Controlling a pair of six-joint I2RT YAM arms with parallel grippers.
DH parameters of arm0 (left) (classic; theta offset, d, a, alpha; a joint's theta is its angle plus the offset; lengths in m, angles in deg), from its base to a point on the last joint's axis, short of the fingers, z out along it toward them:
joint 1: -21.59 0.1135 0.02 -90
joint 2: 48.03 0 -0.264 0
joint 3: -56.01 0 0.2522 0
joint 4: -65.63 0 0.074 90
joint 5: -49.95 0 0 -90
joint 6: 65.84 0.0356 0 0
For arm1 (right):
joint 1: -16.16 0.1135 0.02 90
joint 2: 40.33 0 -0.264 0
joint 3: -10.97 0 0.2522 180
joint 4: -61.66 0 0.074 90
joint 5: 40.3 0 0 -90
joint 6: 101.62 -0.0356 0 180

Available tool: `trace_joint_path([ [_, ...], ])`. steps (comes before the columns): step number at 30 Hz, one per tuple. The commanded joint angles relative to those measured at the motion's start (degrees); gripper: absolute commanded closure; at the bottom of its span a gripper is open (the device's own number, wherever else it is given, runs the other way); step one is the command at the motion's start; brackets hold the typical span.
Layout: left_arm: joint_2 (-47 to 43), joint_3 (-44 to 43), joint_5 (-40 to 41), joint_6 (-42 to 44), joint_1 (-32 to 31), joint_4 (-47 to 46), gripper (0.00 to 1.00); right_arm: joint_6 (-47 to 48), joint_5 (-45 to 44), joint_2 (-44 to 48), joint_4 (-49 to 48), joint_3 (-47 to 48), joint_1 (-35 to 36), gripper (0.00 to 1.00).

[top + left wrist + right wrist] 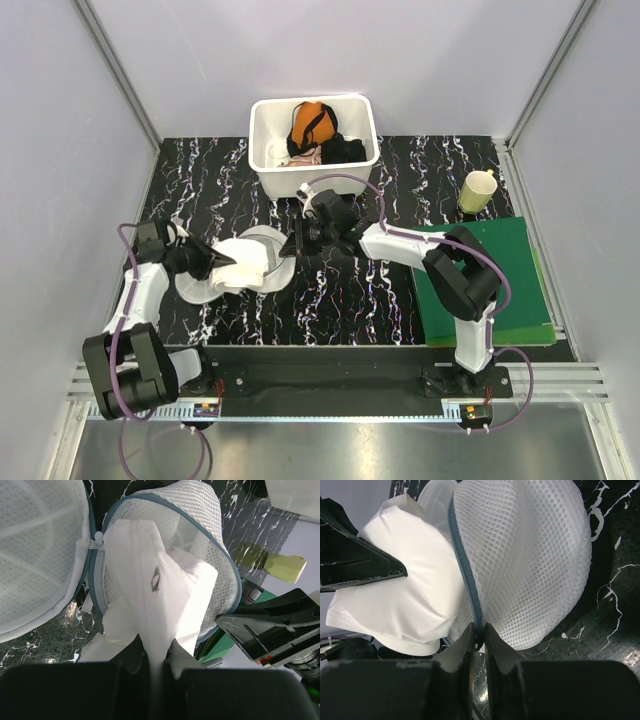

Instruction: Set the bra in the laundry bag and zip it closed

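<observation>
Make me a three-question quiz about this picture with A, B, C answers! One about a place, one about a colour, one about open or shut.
1. Where is the white tub? A: at the far side of the table. B: on the green mat. C: between the arm bases.
2. What colour is the zip edge of the laundry bag? A: red. B: blue-grey. C: yellow.
3. The laundry bag is: A: zipped shut. B: folded inside the tub. C: open, the bra at its mouth.
Answers: 1 A: the top view shows it there. 2 B: both wrist views show that trim. 3 C: its halves gape apart.
</observation>
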Motion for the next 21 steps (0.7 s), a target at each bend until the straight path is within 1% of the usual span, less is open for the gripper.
trace_joint_path([
  [1, 3.03, -2.24, -4.68, -1.4, -0.15, -2.2, 1.0, 2.93, -1.96, -0.88, 0.5, 2.99, 0.54, 0.86],
  [2, 3.48, -2.24, -4.77, -1.66, -0.24, -2.29, 1.0, 3.02, -2.13, -1.14, 0.58, 3.17, 0.63, 0.93],
  [5, 4.8, -1.8, -4.6, -2.62, -0.94, -2.29, 1.0, 3.02, -1.96, -1.67, 0.94, 3.96, 0.89, 0.96],
  [6, 5.15, -1.71, -4.34, -3.06, -1.03, -2.38, 1.0, 3.02, -1.96, -1.94, 0.94, 4.22, 1.06, 1.0],
  [11, 7.79, -3.38, -2.84, -5.43, -1.64, -4.22, 1.0, 3.29, -1.87, -1.67, 1.46, 4.49, 1.94, 1.0],
  [16, 10.95, -5.05, -1.35, -9.47, -4.71, -9.4, 1.0, 3.37, -1.34, -1.32, 2.08, 5.02, 2.91, 1.0],
  [17, 11.48, -4.88, -1.61, -10.35, -5.15, -12.8, 1.0, 3.46, -1.08, -1.32, 2.43, 5.19, 3.0, 1.0],
  [19, 12.88, -4.44, -2.23, -12.11, -5.68, -16.69, 1.0, 3.55, -0.99, -1.06, 2.78, 5.46, 3.17, 1.0],
  [20, 13.24, -4.26, -1.97, -12.47, -5.95, -19.75, 1.0, 3.55, -0.99, -0.89, 2.87, 5.54, 3.17, 1.0],
  [21, 13.76, -3.83, -0.4, -12.65, -6.56, -20.48, 1.0, 3.2, -0.73, -0.71, 2.87, 5.63, 3.17, 1.0],
])
